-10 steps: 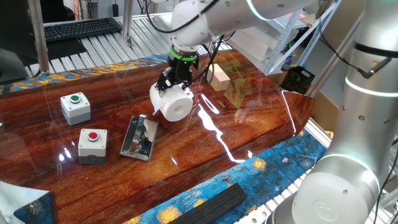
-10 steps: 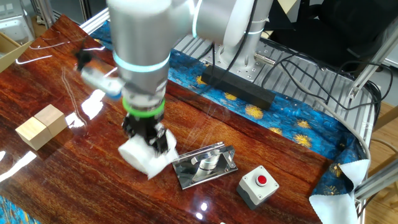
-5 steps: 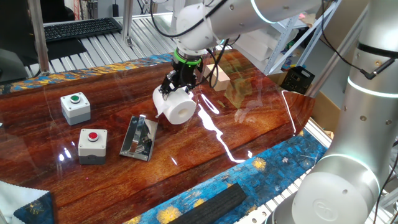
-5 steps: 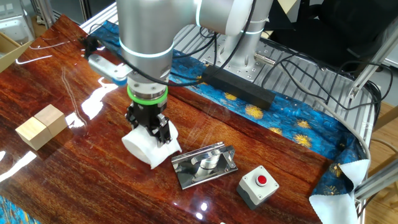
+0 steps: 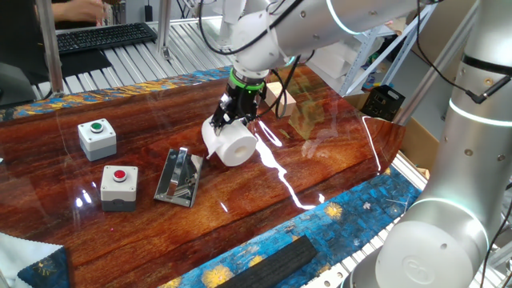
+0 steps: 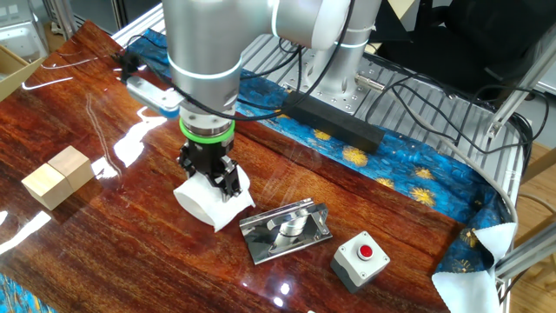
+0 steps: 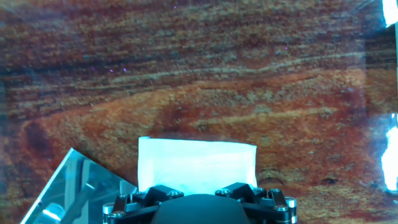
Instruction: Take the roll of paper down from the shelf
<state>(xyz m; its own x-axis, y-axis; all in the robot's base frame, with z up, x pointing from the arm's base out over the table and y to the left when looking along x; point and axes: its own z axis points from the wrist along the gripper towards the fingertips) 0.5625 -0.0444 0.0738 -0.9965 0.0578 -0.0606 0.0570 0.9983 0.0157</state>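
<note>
We've got the gripper [image 6: 213, 174] clamped on the roll of paper [image 5: 232, 142], fingers tight vs. its sides, roll end-on to one fixed view. It's off the shelf [image 5: 178, 176] already; that shiny plate lies flat on the table [image 5: 320, 172] just beside, bar bare. Can't tell if the roll touches the wood or hangs just above. Hand view: white paper [image 7: 196, 163] under us, plate corner [image 7: 68, 186] lower left. Left, we reckon: set down, let go. Button boxes [image 5: 98, 137] sit close together.
</note>
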